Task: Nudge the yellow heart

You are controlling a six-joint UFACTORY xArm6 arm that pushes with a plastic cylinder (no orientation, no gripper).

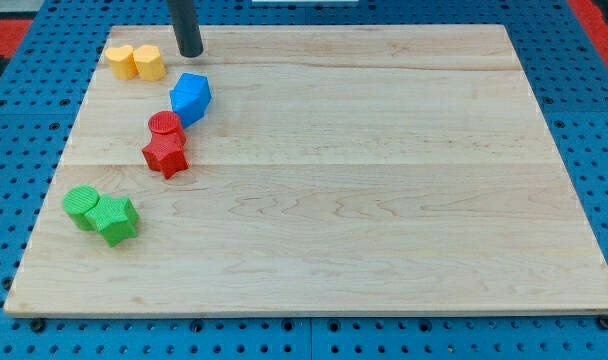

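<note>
Closest to the camera, down at the view's bottom left, there's a green pair: a green cylinder (pixel 81 205) and a green star (pixel 116 219) pressed right up against each other, star on the right. Further up the tabletop (pixel 364 180) is a red pair, red cylinder (pixel 166 124) sitting just above a red star (pixel 165 155), touching. A blue block (pixel 191 97), kind of a chunky polygon, is just up and to the right of the red cylinder, basically touching it.

The yellow heart (pixel 149 62) is way up in the view's top left corner area, snug against another yellow-orange block (pixel 119 60) on its right; can't really make out that one's shape.

My tip (pixel 189 52) is planted on the tabletop just to the right of the other yellow-orange block, small gap between them, not touching. It's also just above the blue block. No jaws on this rig, it's just a straight dark rod, so nothing is being held.

All the blocks hug the view's left side of the wooden board.
</note>
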